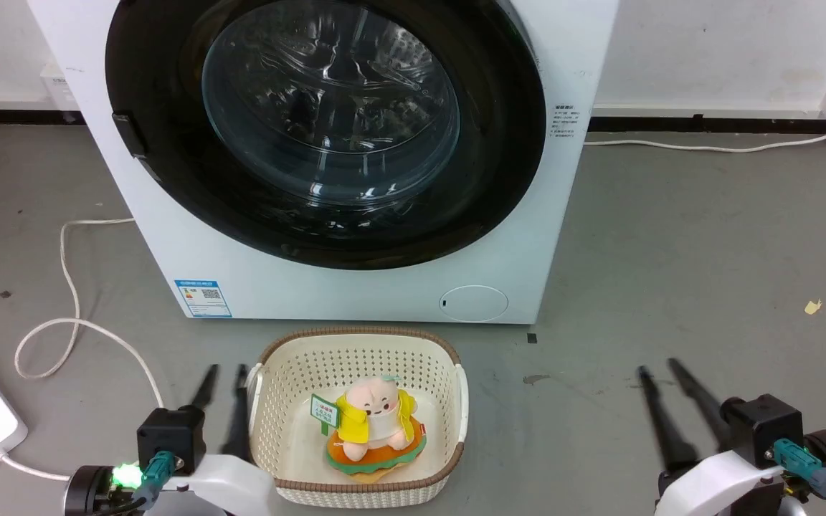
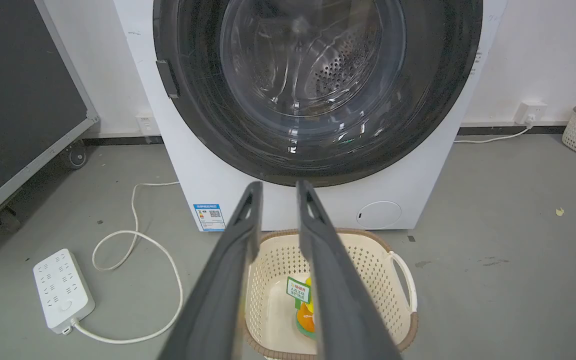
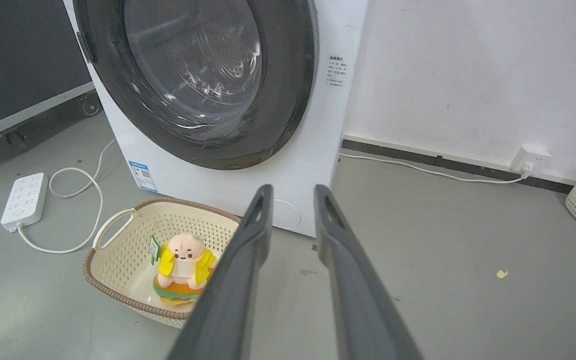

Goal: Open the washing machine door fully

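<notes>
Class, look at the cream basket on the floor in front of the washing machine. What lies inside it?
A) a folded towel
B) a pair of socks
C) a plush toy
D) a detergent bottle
C: a plush toy in a yellow jacket sits in the basket.

The door (image 1: 327, 122) is glossy black plastic around clear glass; before it, a perforated plastic basket (image 1: 359, 334) on matt floor (image 1: 671, 251).

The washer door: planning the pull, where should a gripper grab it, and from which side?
Probably the right rim of the door, hooked from the right by the right gripper: the black tab at the left looks like the hinge.
</notes>
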